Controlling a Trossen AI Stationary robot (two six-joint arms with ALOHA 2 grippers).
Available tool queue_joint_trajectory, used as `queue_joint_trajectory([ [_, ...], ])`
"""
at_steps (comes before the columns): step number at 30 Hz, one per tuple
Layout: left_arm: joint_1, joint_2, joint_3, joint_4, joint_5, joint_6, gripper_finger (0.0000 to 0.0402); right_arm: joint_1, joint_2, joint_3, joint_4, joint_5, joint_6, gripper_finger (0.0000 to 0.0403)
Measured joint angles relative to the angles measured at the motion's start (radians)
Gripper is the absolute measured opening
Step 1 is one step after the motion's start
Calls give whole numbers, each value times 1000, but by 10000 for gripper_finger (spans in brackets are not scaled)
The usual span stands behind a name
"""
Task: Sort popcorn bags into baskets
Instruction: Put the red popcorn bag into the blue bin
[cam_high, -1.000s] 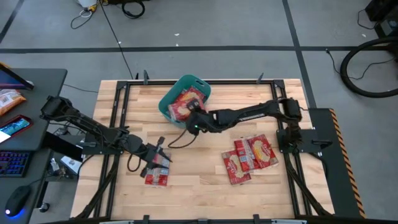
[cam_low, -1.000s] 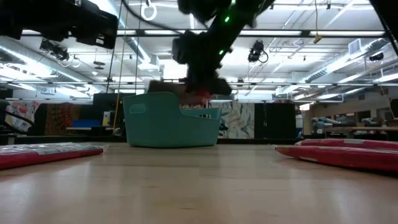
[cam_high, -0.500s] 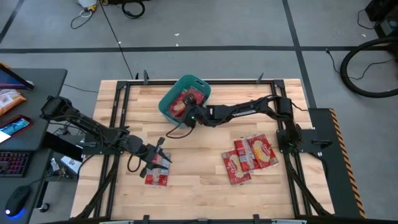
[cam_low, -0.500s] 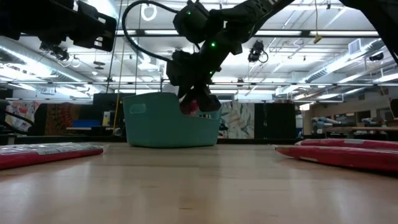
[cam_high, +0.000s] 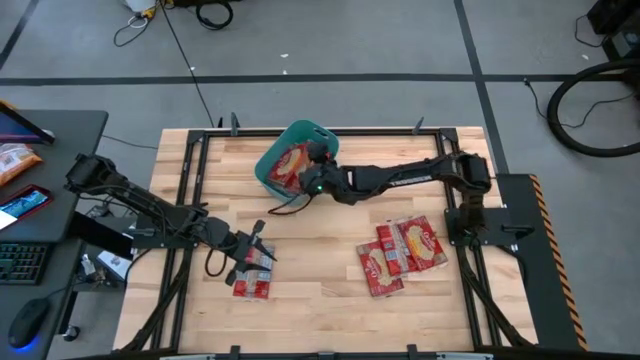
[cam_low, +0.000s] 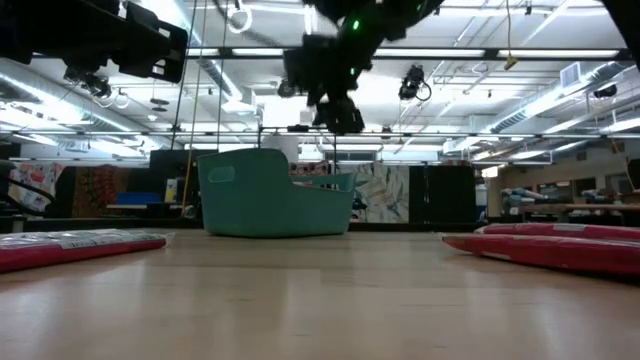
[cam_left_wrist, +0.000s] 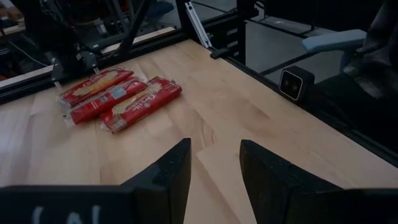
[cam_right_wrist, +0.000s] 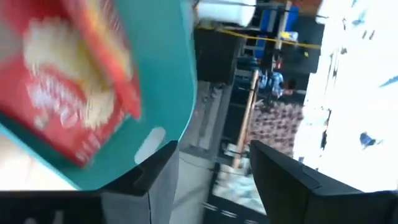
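Note:
The teal basket (cam_high: 272, 160) (cam_low: 272, 195) stands at the table's far middle, with popcorn bags (cam_high: 291, 163) (cam_right_wrist: 65, 93) lying in it. My right gripper (cam_high: 318, 158) (cam_low: 335, 118) (cam_right_wrist: 214, 165) hovers open above the basket's right part, with nothing between its fingers. At the near left, my left gripper (cam_high: 257, 254) (cam_left_wrist: 214, 158) stands open beside one popcorn bag (cam_high: 252, 284) that lies flat on the table. Three more bags (cam_high: 402, 254) (cam_left_wrist: 118, 96) lie flat at the near right.
A black metal frame (cam_high: 190, 150) runs around the wooden table top. Bare wood lies between the bag at the near left and those at the near right. A dark cable (cam_high: 285, 208) from the right arm hangs over the table near the basket. A desk with a keyboard (cam_high: 20, 262) stands left of the table.
My right gripper carried a popcorn bag toward the far edge over the basket, dipped into it, opened and let the bag go, then rose clear. The bag now lies in the basket.

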Motion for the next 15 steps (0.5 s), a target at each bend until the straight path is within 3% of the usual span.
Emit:
queue_joint_trajectory([
  [8, 0, 0, 0, 0, 0, -6, 142, 92, -77, 0, -151, -7, 345, 201],
  [15, 0, 0, 0, 0, -72, -2, 142, 161, -85, 0, -476, -101, 731, 199],
])
